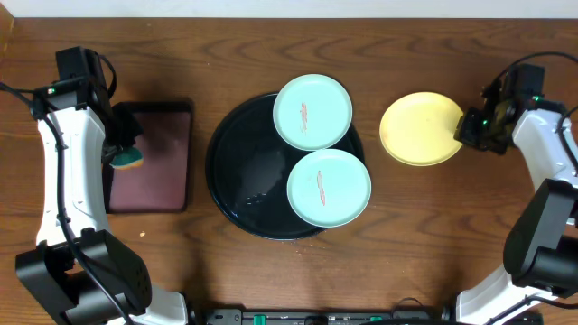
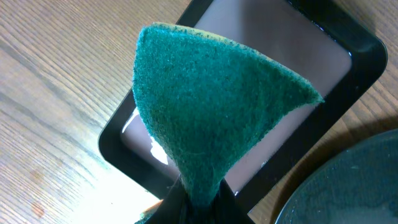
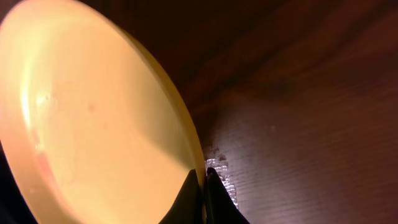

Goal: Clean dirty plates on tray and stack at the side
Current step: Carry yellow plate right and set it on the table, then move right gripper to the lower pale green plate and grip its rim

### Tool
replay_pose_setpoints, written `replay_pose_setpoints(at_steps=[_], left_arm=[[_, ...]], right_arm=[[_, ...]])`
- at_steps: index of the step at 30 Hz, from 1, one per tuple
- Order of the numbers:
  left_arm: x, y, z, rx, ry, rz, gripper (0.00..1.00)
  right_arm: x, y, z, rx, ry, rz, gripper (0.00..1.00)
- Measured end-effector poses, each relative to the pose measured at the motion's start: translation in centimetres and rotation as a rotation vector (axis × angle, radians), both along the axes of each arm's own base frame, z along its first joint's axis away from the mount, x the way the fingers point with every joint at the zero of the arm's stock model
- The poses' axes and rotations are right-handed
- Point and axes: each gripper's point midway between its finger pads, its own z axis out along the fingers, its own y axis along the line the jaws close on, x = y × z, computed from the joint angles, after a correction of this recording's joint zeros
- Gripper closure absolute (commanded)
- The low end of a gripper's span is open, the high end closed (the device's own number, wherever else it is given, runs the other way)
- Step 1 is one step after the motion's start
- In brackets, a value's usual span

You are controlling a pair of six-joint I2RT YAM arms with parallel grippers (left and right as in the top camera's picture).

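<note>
Two mint plates [image 1: 312,111] [image 1: 329,187], each with a reddish smear, lie on the right half of the round black tray [image 1: 239,171]. The pale yellow plate [image 1: 417,129] is held above the table to the tray's right; it fills the left of the right wrist view [image 3: 93,118]. My right gripper [image 1: 468,125] is shut on the yellow plate's right rim [image 3: 203,177]. My left gripper [image 1: 126,152] is shut on a green sponge [image 2: 211,106] and holds it over the left edge of the maroon tray.
A rectangular black-rimmed maroon tray [image 1: 153,153] lies left of the round tray; it shows in the left wrist view [image 2: 323,68]. The round tray's rim shows at that view's lower right [image 2: 348,180]. Both arm bases stand at the near corners.
</note>
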Motion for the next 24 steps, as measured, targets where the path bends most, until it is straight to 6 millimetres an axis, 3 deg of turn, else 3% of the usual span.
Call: replay_pose_setpoints(at_steps=[6,8,11,15,19,24], left_arm=[[0.0,0.0,0.0,0.0,-0.001,0.0,0.93],[0.0,0.0,0.0,0.0,-0.001,0.0,0.93],[0.0,0.0,0.0,0.0,-0.001,0.0,0.93],[0.0,0.0,0.0,0.0,0.0,0.0,0.93],[0.0,0.0,0.0,0.0,-0.001,0.0,0.93],[0.0,0.0,0.0,0.0,-0.001,0.0,0.93]], right_arm=[[-0.6,0.3,-2.8,0.0,-0.026,0.013,0.98],[-1.1,0.4,-3.5,0.002,-0.017,0.013,0.85],[-1.8,0.5,-4.0,0.002,0.003,0.02,0.74],[-2.6,0.8,-3.9,0.015,0.045,0.029,0.69],[-2.8,1.2,-1.4,0.036,0.101,0.036,0.63],[-0.7,3.5,5.3,0.061,0.024,0.1,0.58]])
